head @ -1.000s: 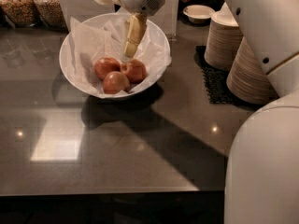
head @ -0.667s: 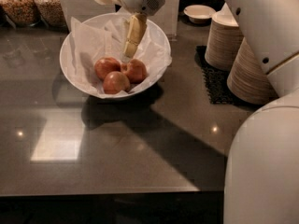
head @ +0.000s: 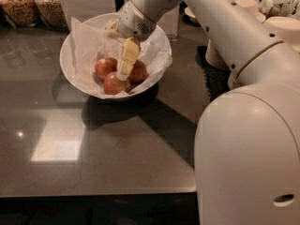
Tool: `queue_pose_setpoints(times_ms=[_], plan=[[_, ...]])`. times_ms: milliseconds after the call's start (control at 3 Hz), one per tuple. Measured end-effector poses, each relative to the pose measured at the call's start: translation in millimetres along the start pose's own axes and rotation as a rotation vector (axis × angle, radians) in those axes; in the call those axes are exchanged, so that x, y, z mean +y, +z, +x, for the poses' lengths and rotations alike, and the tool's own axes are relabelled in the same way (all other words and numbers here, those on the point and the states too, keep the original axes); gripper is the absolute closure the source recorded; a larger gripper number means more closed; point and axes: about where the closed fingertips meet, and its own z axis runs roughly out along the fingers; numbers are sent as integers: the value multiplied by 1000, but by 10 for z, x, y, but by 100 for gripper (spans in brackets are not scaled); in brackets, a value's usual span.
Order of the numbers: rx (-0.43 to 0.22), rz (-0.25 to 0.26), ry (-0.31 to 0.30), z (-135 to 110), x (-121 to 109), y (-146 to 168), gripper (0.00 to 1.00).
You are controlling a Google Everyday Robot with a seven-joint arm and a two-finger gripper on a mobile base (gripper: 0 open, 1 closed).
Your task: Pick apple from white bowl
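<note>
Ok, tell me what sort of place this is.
Likely an office break-room or café snack area: jars of dry snacks at the back, stacked disposable bowls on the right, and a white bowl of apples on a dark glossy counter. The gripper reaches down into that bowl, at the apples.

You can't see the whole right-hand apple, the gripper hanging inside the white bowl covers part of it. Jars top-left are cut off by the edge.

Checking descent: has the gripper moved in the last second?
Yes: against the unmoved white bowl, the gripper has dropped deeper, down to the apples.
</note>
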Motion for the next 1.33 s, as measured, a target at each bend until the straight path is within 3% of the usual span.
queue_pose_setpoints(times_ms=[333,667,1000,1333], plan=[[0,0,0,1,0,1,0],[-9,-24,75,299,-25,187,0],[-7,-33,188,762,39,216,0],[-7,-33,188,762,39,217,0]])
